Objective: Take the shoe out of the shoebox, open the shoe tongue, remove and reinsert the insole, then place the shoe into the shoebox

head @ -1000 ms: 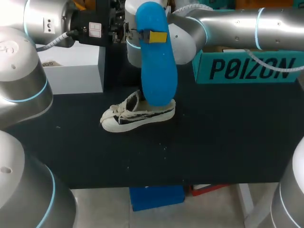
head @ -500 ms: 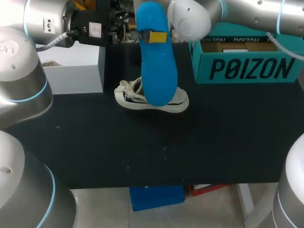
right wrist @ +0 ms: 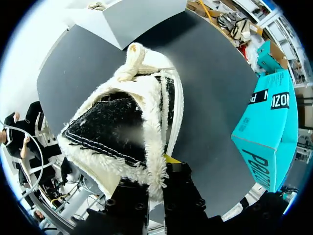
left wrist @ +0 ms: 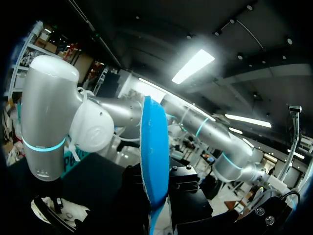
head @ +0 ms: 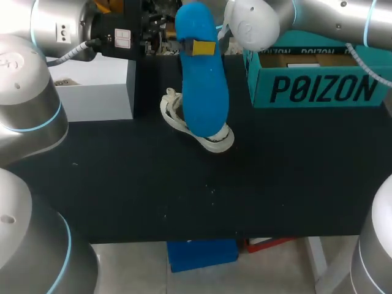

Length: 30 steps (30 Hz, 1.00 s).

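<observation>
**A:** The left hand [head: 199,47], how does it stand?

**B:** It is pinching the bright blue foam insole [head: 203,86] near its upper end. One yellow tip lies flat on the face turned to the head camera. The insole hangs lengthwise above the counter, out of the shoe. From the left wrist it shows edge-on, rising out of the hand.

**A:** And the right hand [right wrist: 157,171]?

**B:** It is clamped on the collar of the cream low-top shoe with fleecy lining [right wrist: 122,122]. The fleece runs down between the fingers, and a yellow tip shows just beside it. In the head view this hand is hidden behind the insole.

**A:** What about the rest, biggest first?

**B:** The black counter [head: 245,196] spreads under everything. At its far right stands the teal cardboard shoebox [head: 262,92], open at the top. At the far left is a white box [head: 92,92], rectangular and plain.

**A:** Where is the shoe in all that?

**B:** It is outside the shoebox, between the two boxes and partly behind the insole. Its pale sole and laces show on either side of the blue. The opening faces the right wrist and the toe points away from it. I cannot tell whether it touches the counter.
</observation>
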Tool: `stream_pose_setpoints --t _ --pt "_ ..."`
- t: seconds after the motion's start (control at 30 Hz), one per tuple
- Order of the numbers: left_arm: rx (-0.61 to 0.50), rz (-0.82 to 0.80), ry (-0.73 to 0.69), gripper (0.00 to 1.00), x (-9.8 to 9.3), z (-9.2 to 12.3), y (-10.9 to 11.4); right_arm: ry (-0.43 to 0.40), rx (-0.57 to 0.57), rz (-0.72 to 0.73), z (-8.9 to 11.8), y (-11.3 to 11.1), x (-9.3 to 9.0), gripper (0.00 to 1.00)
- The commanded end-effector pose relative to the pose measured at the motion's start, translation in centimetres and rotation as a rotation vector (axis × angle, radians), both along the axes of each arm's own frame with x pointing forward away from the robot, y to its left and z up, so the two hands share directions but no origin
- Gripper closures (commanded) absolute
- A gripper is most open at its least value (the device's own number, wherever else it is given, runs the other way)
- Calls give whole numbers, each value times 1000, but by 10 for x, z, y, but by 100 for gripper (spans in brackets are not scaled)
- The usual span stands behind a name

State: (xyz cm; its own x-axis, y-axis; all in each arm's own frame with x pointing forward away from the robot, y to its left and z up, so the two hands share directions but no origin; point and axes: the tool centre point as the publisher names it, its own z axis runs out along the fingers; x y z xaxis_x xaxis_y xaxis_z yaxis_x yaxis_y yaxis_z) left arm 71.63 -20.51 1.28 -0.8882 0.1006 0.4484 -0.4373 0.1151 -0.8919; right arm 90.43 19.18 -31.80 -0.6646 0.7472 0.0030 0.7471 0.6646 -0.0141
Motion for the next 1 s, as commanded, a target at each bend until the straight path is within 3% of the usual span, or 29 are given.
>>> stream_pose_setpoints --t 0.03,0.37,1.0 --pt "1 2 0 100 -1 -1 -1 -53 47 -653 3 -3 -11 100" --pt "1 2 0 100 -1 -1 -1 -92 20 -729 -2 4 -21 100" --pt "1 2 0 100 -1 -1 -1 -99 -67 -758 -48 10 -30 100"
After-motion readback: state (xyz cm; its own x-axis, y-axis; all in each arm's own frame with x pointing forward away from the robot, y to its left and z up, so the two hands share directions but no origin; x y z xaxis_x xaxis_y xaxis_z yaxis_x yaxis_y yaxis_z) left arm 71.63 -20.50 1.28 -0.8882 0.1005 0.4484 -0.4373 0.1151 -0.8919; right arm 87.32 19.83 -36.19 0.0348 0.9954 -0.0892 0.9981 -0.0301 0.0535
